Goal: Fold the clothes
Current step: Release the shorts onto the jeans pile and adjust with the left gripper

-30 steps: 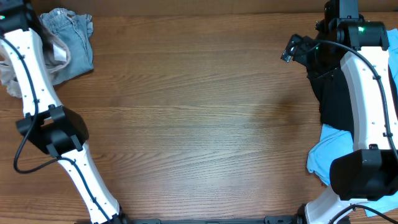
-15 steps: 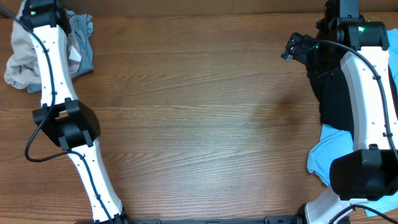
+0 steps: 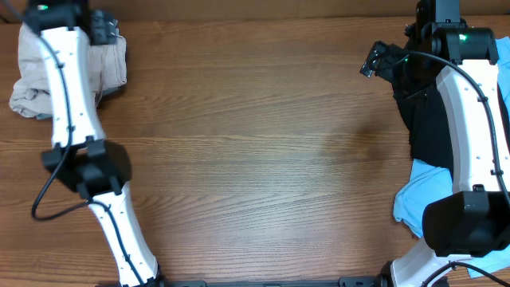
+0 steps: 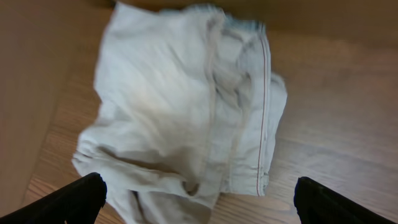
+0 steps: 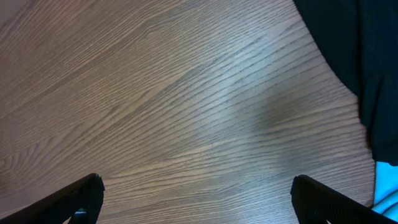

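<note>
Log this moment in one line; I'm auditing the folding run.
left gripper: open above beige shorts | right gripper: open over table, beside black garment | beige shorts: bunched, far left, unheld

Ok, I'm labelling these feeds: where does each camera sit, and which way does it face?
Overhead: fixed above the table, facing straight down; the left arm and right arm show.
Left wrist: on the left arm, looking down past the open left gripper at the beige shorts.
Right wrist: on the right arm, looking down past the open right gripper at table and the black garment.
Shared: overhead and left wrist, the shorts; overhead and right wrist, the black garment.
</note>
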